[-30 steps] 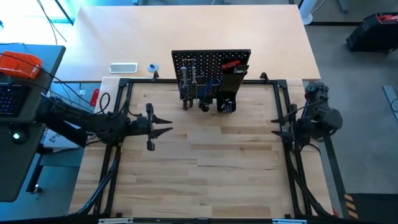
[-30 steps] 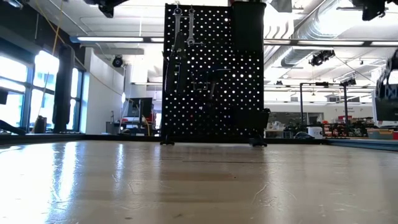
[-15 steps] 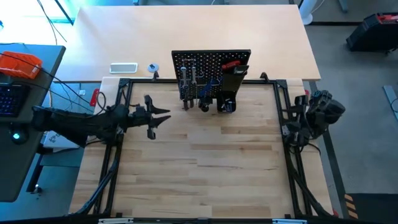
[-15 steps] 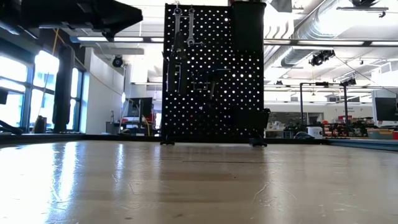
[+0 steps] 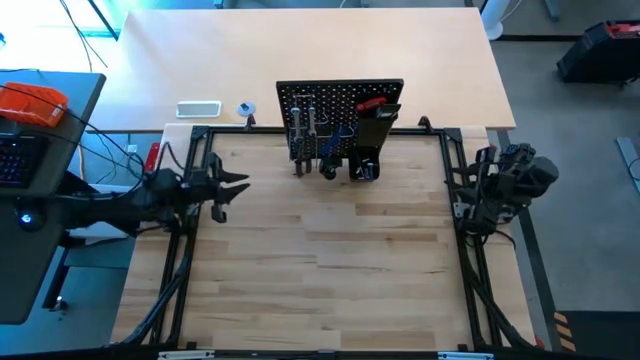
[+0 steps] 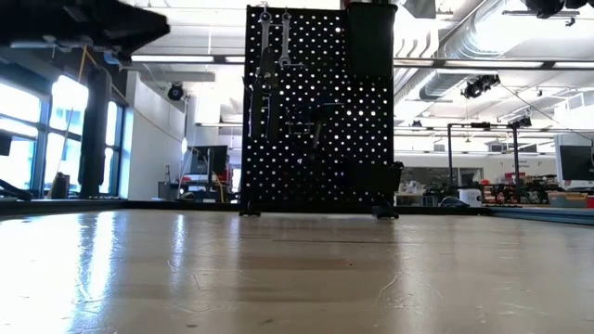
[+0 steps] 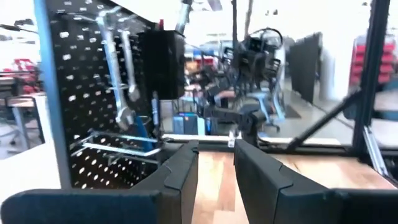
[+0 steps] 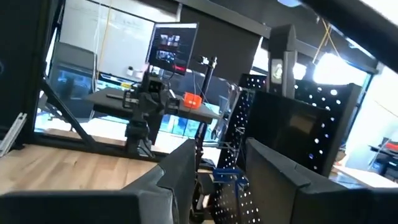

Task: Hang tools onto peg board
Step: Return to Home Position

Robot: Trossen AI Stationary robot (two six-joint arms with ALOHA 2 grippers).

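1. The left claw [image 7: 216, 163], fingers spread and gripping nothing, sits at the left middle of the high view, over the left side of the black frame [image 5: 186, 262]. It points toward the right of that view. If the arm folds in with a wide sweep, the elbow or wrist could strike the frame rail.

2. The peg board [image 5: 340, 108] stands upright at the upper centre of the high view, at the far edge of the desk [image 5: 330, 270]. It is well apart from both claws. It looks free-standing, so a hard jolt through the desk could rock it.

3. The tools hang on thin hooks. The silver wrenches [image 7: 121, 68] are at the board's left, the blue-handled hex key [image 7: 144, 127] is below them, and the red-handled screwdriver [image 5: 372, 102] is at the upper right beside the black holder [image 5: 380, 124]. Shaking could slip one off its hook, most likely the light hex key.

4. The right claw [image 8: 214, 163], also spread and empty, is tucked at the right middle of the high view, close to the frame. A cable there could snag on the rail as that arm settles.
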